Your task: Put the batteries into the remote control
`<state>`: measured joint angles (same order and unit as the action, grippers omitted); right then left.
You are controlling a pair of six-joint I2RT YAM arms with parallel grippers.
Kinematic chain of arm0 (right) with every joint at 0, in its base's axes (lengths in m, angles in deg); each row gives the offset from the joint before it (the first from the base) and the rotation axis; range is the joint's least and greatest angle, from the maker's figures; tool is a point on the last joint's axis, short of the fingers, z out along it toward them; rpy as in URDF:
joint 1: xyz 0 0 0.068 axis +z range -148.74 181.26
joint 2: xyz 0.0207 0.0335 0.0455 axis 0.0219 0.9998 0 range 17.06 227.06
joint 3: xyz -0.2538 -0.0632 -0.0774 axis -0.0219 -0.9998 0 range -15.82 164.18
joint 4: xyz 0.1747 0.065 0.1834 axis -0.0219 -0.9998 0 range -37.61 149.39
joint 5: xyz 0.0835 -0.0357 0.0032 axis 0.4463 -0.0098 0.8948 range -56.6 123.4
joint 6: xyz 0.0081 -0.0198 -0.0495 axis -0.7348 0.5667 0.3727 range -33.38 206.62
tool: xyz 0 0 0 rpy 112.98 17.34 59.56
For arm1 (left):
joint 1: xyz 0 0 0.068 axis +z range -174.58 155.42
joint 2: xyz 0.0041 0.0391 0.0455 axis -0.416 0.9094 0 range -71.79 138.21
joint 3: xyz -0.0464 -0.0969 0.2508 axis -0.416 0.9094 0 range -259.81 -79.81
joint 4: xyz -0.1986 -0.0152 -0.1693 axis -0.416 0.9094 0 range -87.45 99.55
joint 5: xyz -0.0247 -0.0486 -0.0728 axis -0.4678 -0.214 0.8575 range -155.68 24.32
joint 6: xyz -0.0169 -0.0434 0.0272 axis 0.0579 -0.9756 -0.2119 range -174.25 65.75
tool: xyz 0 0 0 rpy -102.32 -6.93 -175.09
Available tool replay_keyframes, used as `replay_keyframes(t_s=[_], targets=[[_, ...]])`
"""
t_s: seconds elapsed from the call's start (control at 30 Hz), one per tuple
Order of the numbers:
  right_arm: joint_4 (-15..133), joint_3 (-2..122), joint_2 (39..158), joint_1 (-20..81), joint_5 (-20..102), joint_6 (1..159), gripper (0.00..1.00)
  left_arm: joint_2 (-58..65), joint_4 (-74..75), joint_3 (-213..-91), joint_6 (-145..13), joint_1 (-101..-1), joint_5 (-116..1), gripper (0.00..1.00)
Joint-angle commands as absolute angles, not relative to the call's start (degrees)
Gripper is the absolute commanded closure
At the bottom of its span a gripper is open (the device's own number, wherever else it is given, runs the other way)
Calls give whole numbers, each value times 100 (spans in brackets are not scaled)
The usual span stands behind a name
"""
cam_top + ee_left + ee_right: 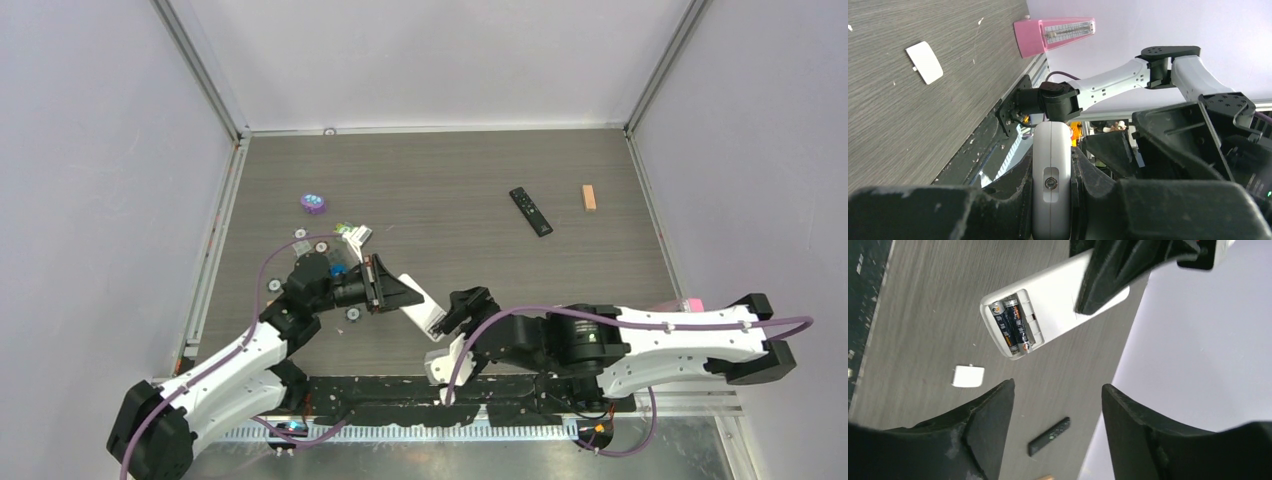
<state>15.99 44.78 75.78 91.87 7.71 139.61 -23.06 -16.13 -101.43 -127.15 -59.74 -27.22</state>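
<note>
My left gripper (385,288) is shut on a white remote (420,310) and holds it off the table, edge-on in the left wrist view (1051,165). In the right wrist view the remote (1063,295) shows its open compartment with two dark batteries (1010,325) lying side by side in it. Other batteries are not in view. My right gripper (462,305) is open and empty (1058,387), close to the remote's compartment end. The white battery cover (968,376) lies flat on the table and also shows in the left wrist view (924,61).
A black remote (530,211) and an orange block (589,197) lie at the back right. A purple round piece (314,204) and small discs (352,315) sit near the left arm. A pink object (690,302) stands at the right edge.
</note>
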Motion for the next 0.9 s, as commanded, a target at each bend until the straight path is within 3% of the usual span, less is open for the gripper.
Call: replay_keyframes(t_s=[0.0, 0.17, 0.3, 0.37, 0.4, 0.5, 0.57, 0.67, 0.87], targets=[[1740, 4896, 7129, 9015, 978, 12780, 27, -2604, -1890, -10379, -12632, -5907, -2888, 100], [2219, 5117, 6969, 7879, 931, 9697, 22, -2999, -2140, -10155, -12713, -5732, -3219, 100], [2271, 5264, 7078, 7197, 690, 7538, 41, -3255, -2697, -9866, -13065, -5565, -3560, 100], [2552, 5096, 7018, 6951, 832, 6494, 42, -3350, -2972, -9768, -13211, -5542, -3786, 100], [2732, 5018, 6930, 6804, 946, 5714, 39, -3404, -3070, -9748, -13249, -5537, -3885, 100], [3149, 4264, 6678, 6610, 1068, 3853, 11, -3510, -3293, -9725, -13335, -5534, -4177, 100], [3973, 3585, 6449, 6566, 1394, 2489, 0, -3542, -3448, -9712, -13450, -5534, -4373, 100], [5285, 2862, 6296, 6560, 1638, 1340, 4, -3520, -3724, -9721, -13632, -5533, -4499, 100], [6516, 2179, 6384, 6563, 1628, -56, 4, -3326, -4435, -9573, -13820, -5534, -4543, 100]])
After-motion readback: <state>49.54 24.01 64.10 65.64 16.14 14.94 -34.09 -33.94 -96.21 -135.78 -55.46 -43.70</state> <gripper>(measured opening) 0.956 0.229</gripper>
